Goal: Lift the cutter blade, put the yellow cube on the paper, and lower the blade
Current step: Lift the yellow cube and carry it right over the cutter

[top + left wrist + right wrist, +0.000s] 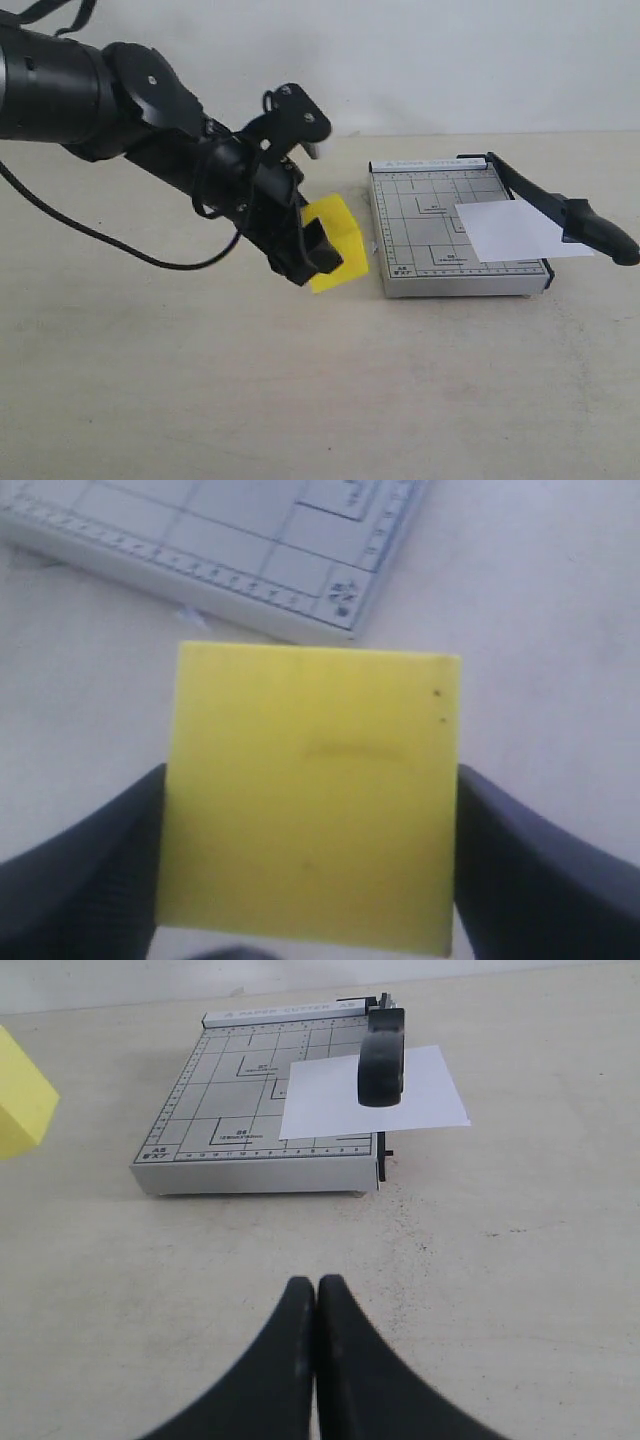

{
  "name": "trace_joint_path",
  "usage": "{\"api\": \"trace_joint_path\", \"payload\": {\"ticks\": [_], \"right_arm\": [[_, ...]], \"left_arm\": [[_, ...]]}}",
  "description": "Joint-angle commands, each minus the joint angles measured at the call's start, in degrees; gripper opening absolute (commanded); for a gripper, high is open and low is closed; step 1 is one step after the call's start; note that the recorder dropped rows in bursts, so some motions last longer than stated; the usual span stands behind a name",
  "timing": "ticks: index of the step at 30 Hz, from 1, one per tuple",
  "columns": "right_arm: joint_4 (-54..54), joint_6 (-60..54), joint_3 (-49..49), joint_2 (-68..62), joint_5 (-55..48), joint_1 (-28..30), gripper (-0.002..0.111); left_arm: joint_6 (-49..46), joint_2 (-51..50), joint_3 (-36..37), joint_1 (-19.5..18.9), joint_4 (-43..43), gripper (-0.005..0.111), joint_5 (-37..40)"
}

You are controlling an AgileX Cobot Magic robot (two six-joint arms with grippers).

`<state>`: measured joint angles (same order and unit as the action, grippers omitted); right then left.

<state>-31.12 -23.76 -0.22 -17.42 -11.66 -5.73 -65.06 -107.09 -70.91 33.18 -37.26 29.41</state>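
Left claw (pixel 318 258) is pinching the yellow cube (pixel 338 243), one finger per opposite side face. In the left wrist view the cube's (pixel 310 780) top face is fully exposed, so nothing blocks a straight set-down.

The cube sits left of the cutter board (pixel 420 240), just off its near-left corner and not yet over it. It's tilted in the grip and looks clear of the worktop (pixel 300 400), though I can't confirm the gap.

The cutter blade (pixel 560 210) angles up from its hinge at the far-right corner, with the handle lifted above the board's right edge. My read is that step one is done, which is why the cube is in hand now.

The paper (pixel 505 230) lies flat on the right part of the board and overhangs the right edge under the blade. So the target is on the far side of the board from the cube, and the carry has to cross the grid rightward.

Right claw (pixel 317 1360) is pressed together and empty, low over the worktop near of the board and facing the blade handle (pixel 381 1055). It's probably parked there to lower the blade afterwards.

Risks:
- The cube may land too close to the blade line.
- The loose sheet may get nudged on release.
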Motion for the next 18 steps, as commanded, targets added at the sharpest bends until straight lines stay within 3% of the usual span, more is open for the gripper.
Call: {"api": "trace_joint_path", "payload": {"ticks": [1, 6, 11, 18], "right_arm": [[0.1, -0.1, 0.2, 0.3, -0.1, -0.1, 0.0], [0.1, -0.1, 0.2, 0.3, -0.1, -0.1, 0.0], [0.1, -0.1, 0.2, 0.3, -0.1, -0.1, 0.0], [0.1, -0.1, 0.2, 0.3, -0.2, -0.1, 0.0]], "left_arm": [[-3.1, 0.6, -0.3, 6.3, 0.0, 0.005, -4.7], [-3.1, -0.5, -2.2, 10.1, 1.3, 0.005, -13.4], [-0.6, -5.5, -9.3, 10.8, 2.0, 0.005, -12.0], [7.3, -12.8, -21.8, 11.1, 6.6, 0.005, -3.3]]}}
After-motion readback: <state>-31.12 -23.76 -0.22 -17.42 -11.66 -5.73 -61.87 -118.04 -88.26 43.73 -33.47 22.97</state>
